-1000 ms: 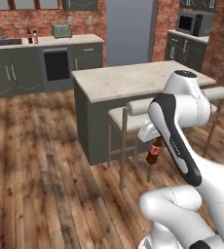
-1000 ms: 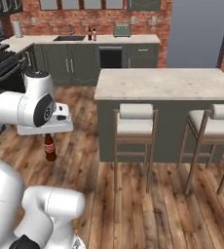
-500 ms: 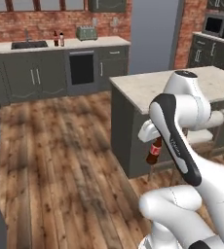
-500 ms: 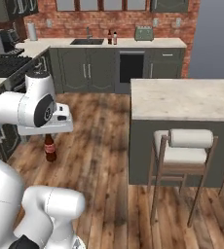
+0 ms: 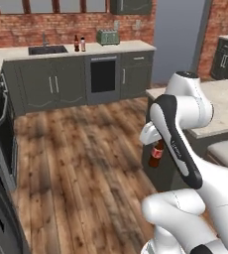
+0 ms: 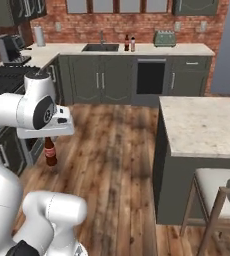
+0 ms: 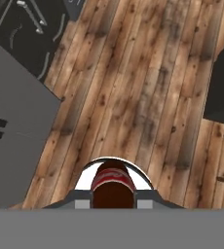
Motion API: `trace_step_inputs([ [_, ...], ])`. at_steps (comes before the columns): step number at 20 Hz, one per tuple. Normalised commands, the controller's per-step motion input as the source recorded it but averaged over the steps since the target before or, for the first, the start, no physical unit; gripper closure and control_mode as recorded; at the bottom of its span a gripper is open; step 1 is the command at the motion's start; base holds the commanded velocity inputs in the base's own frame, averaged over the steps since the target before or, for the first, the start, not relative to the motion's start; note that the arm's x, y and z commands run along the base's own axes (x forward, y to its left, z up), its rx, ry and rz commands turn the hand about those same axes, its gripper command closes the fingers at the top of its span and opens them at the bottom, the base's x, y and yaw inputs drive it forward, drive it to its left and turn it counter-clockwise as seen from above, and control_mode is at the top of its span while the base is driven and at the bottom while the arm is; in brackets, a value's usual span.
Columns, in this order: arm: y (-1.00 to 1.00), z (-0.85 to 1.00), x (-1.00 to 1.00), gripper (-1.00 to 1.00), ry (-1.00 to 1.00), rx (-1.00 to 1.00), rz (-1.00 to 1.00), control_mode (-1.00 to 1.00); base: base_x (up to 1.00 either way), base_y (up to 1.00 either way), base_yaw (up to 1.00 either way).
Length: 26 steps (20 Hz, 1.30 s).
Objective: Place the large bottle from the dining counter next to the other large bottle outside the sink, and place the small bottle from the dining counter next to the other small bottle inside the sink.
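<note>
Above plank flooring, the hand (image 7: 113, 203) grips a brown glass bottle (image 5: 156, 153).

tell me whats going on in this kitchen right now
A white robot arm on a mobile base carries a short dark brown glass bottle with a red label, hanging upright from its shut end effector above the wooden floor. The pale speckled dining counter is beside it. Far ahead, the dark sink sits in the back worktop, with a tall dark brown bottle and another bottle standing next to it.
</note>
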Motion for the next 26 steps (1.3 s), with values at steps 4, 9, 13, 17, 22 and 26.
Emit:
trace_step_inputs([
  [4, 0.00, 0.00, 0.00, 1.00, 0.00, 0.00, 0.00, 1.00, 1.00, 0.30, 0.00],
  [9, 0.00, 0.00, 0.00, 1.00, 0.00, 0.00, 0.00, 1.00, 1.00, 0.16, 0.00],
  [13, 0.00, 0.00, 0.00, 1.00, 0.00, 0.00, 0.00, 1.00, 1.00, 0.20, 0.00],
  [17, 0.00, 0.00, 0.00, 1.00, 0.00, 0.00, 0.00, 1.00, 1.00, 0.30, 0.00],
  [22, 0.00, 0.00, 0.00, 1.00, 0.00, 0.00, 0.00, 1.00, 1.00, 0.33, 0.00],
  [26, 0.00, 0.00, 0.00, 1.00, 0.00, 0.00, 0.00, 1.00, 1.00, 0.33, 0.00],
])
